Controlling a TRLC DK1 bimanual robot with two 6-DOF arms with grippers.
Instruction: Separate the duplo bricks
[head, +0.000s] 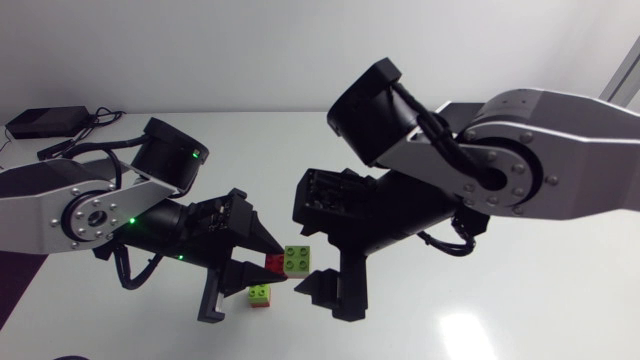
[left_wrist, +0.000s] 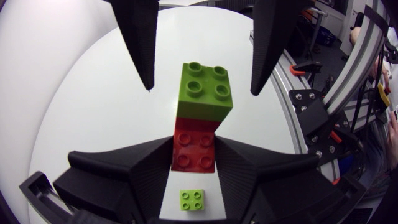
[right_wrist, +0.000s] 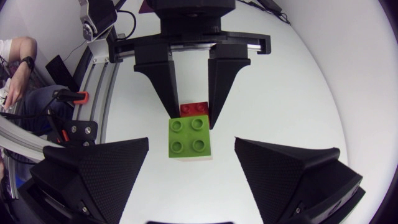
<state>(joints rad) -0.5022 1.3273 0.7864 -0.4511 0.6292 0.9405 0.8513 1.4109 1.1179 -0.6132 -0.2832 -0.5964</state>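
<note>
A red brick with a lime-green brick stuck to it hangs above the table. My left gripper is shut on the red brick, and the green brick juts out ahead of its fingers. My right gripper is open. Its fingers stand on both sides of the green brick with a gap on each side. In the right wrist view the red brick shows behind the green one, between the left gripper's fingers.
A small green brick on a red one stands on the white table below the left gripper; in the left wrist view its green top shows. A black box with cables lies at the far left edge.
</note>
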